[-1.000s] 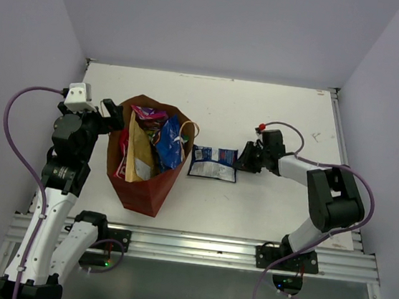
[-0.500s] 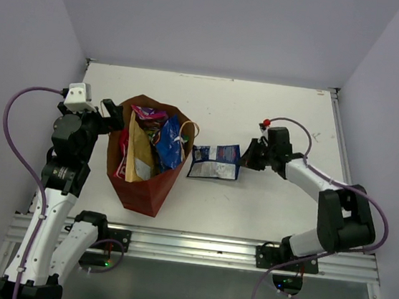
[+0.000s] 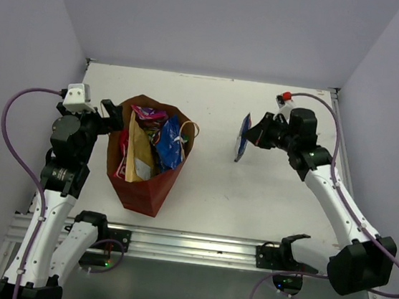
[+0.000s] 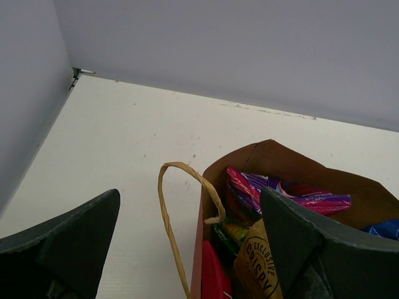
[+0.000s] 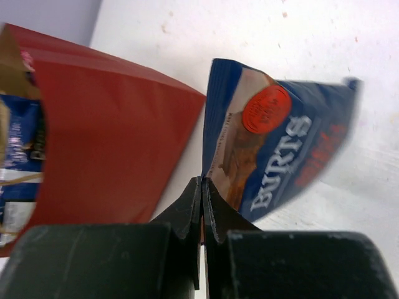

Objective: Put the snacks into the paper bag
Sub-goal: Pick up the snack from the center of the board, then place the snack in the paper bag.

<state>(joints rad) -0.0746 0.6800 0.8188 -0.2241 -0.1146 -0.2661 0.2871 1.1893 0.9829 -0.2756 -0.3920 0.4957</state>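
Observation:
The paper bag (image 3: pixel 145 186) stands open at the left of the table, brown inside with red sides (image 5: pixel 106 143). Several snacks stick out of it: a purple-pink packet (image 4: pixel 280 196), a tan-gold one (image 4: pixel 259 268) and a blue one (image 3: pixel 169 144). My left gripper (image 4: pixel 187 249) hangs open over the bag's left rim, with a tan loop handle (image 4: pixel 171 224) between its fingers. My right gripper (image 5: pixel 203 187) is shut on the edge of a small dark blue packet (image 5: pixel 274 143), which hangs in the air (image 3: pixel 243 137) to the right of the bag.
The white table (image 3: pixel 251 199) is walled by pale panels at the back and both sides. A metal rail (image 3: pixel 195 246) with both arm bases runs along the near edge.
My right gripper pinched the dark blue packet where it lay beside the bag, then lifted it up and to the right. The packet now hangs edge-on. The left arm has not moved.

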